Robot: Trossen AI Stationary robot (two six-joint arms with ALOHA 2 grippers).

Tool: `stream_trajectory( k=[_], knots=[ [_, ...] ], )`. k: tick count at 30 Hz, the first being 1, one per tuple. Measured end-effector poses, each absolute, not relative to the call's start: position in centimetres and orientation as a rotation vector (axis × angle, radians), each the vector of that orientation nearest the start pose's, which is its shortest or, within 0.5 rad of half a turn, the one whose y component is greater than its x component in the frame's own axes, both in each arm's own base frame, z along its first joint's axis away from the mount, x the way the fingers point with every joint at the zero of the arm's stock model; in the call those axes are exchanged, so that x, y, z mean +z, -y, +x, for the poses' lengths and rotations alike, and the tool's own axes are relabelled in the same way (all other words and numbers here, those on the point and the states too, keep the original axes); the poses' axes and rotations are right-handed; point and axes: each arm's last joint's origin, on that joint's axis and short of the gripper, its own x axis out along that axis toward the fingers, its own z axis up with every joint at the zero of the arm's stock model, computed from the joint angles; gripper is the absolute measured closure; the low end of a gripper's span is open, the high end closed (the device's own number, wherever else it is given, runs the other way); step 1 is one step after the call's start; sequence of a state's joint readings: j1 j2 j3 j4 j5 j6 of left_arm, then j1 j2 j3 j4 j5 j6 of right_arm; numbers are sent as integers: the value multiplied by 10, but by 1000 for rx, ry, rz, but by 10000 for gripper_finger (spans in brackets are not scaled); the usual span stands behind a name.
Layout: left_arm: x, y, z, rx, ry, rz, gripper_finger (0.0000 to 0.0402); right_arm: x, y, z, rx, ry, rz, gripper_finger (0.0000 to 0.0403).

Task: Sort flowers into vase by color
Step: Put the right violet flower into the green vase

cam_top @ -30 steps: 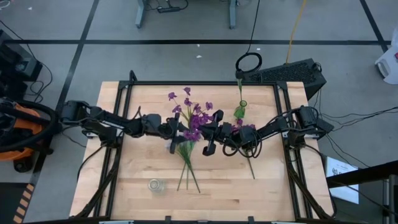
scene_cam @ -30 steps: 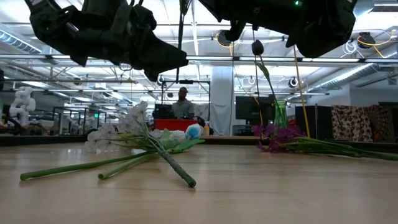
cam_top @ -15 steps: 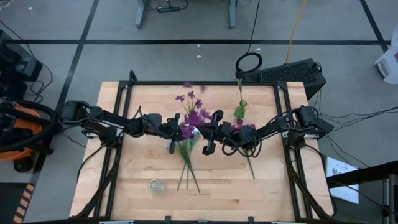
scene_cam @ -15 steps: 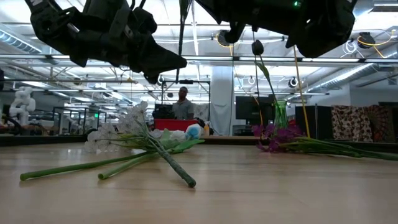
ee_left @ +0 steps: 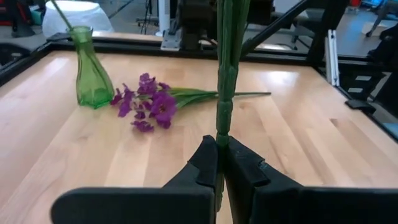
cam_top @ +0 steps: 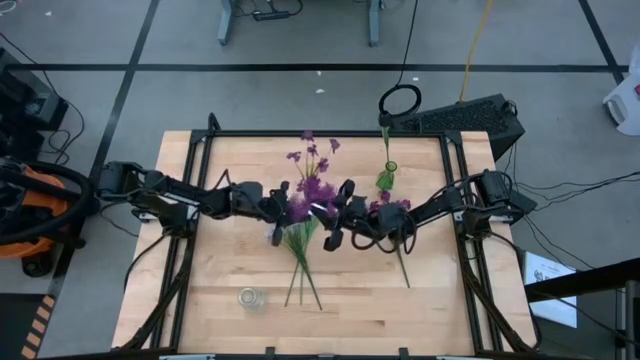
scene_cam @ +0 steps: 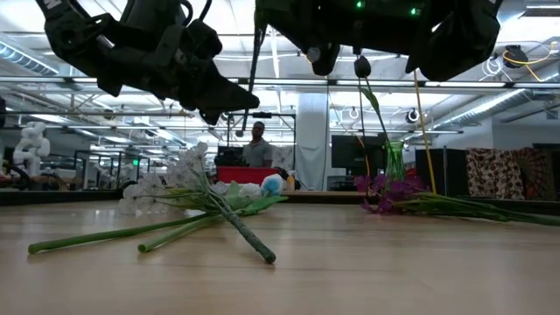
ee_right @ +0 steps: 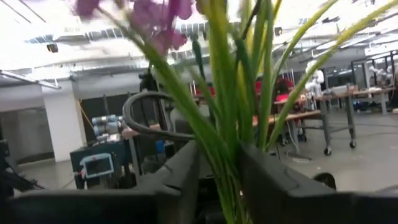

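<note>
A purple flower [cam_top: 312,188] on a green stem stands nearly upright above the table's middle, between my two grippers. My left gripper [ee_left: 221,163], reaching in from the table's left, is shut on its stem. My right gripper [ee_right: 221,171] comes from the table's right; its fingers stand apart on either side of the stems and leaves [ee_right: 227,137], and I cannot tell whether they touch. White flowers [cam_top: 297,238] lie flat on the table below. Another purple flower [ee_left: 152,106] lies on its side beside a green vase [ee_left: 91,71] that holds one stem. My left gripper pinches the purple flower's green stem [ee_left: 222,127] between its two fingers. The fingers come about level from the table's left and lie across the stem. The stem runs up out of the hold, roughly upright, and its lower end [scene_cam: 243,122] hangs clear of the table.
A small clear glass vase [cam_top: 248,297] stands near the table's front left. The white flowers' stems [scene_cam: 131,232] spread toward the near edge. The green vase [cam_top: 386,178] stands at the far right, close to my right arm. A black frame rims the table [cam_top: 200,250].
The held purple flower's blossoms have swung toward the table's right and far edges, while its stem has stayed between the two grippers. My right gripper has tipped slightly. Both grippers have come down slightly.
</note>
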State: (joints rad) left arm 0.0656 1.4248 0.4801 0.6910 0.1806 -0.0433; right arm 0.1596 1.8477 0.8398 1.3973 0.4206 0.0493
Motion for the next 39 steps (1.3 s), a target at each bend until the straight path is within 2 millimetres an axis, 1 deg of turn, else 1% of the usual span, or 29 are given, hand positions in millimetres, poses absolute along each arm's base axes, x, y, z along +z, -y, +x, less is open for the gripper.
stream_trajectory(
  k=[4,8,13,16,19,23,30,36,39],
  knots=[
    [175,-14,266,-100,-278,-78,387,215,-46,359,-248,331,163,262],
    [174,-14,264,-99,-304,-77,387,220,-45,357,-255,255,144,228],
    [179,-14,260,-99,-314,-78,387,226,-45,352,-257,132,151,197],
    [181,-13,257,-98,-332,-80,387,227,-44,349,-262,62,113,186],
    [182,-13,255,-97,-339,-81,387,225,-45,345,-256,44,97,184],
    [182,-13,255,-97,-342,-80,387,216,-45,340,-256,17,87,188],
    [182,-13,255,-99,-343,-71,387,213,-42,336,-254,120,97,190],
    [182,-13,255,-103,-343,-61,387,198,-34,343,-221,187,119,190],
    [182,-11,255,-111,-343,-59,387,194,-28,346,-180,243,146,190]
  ],
)
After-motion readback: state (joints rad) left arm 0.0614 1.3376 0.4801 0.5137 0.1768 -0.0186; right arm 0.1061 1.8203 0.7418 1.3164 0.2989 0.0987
